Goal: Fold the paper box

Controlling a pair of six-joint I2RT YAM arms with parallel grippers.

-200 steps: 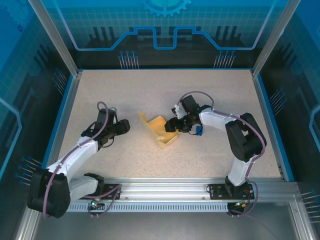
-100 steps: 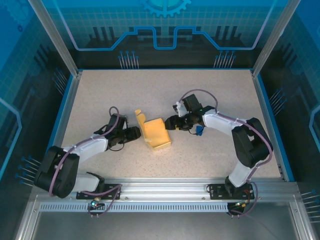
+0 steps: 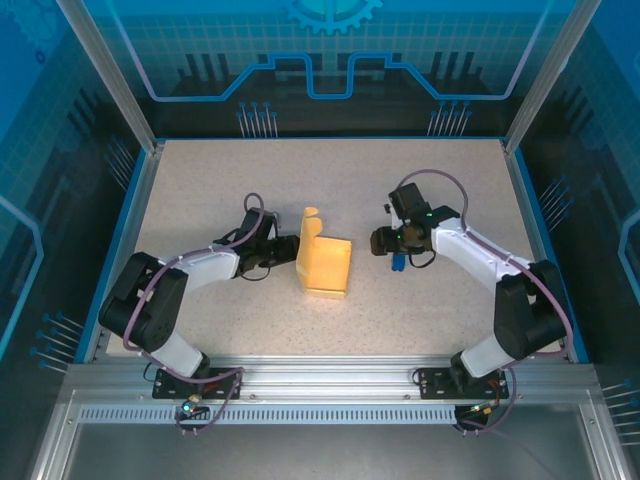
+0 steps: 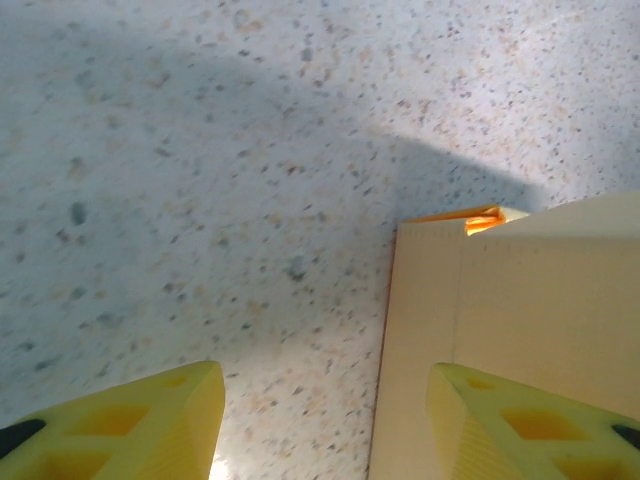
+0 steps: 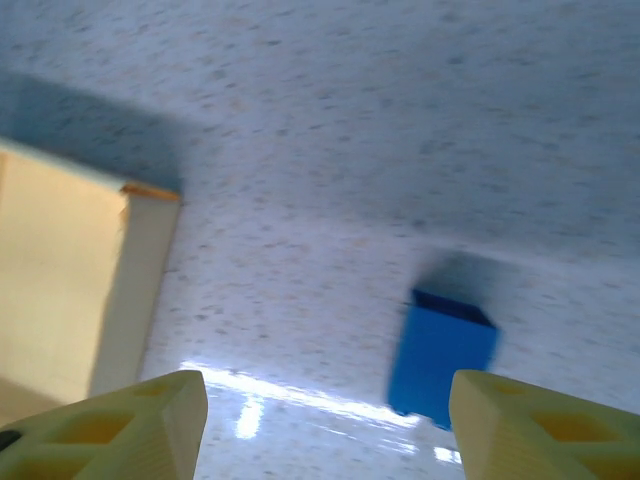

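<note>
Yellow card paper box (image 3: 325, 268) sits mid-bench, flap up toward the far edge. Your L gripper (image 3: 289, 252), spread open, straddles its left edge, prob. to pinch that wall. R gripper (image 3: 379, 241), also unclenched, hovers apart by the blue block (image 3: 398, 263).

Top-down overview; wrist views close (probably sharing box (image 3: 325, 268)).

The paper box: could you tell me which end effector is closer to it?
The left end effector, at the paper box's left edge; the right end effector sits apart, beside the blue object.
</note>
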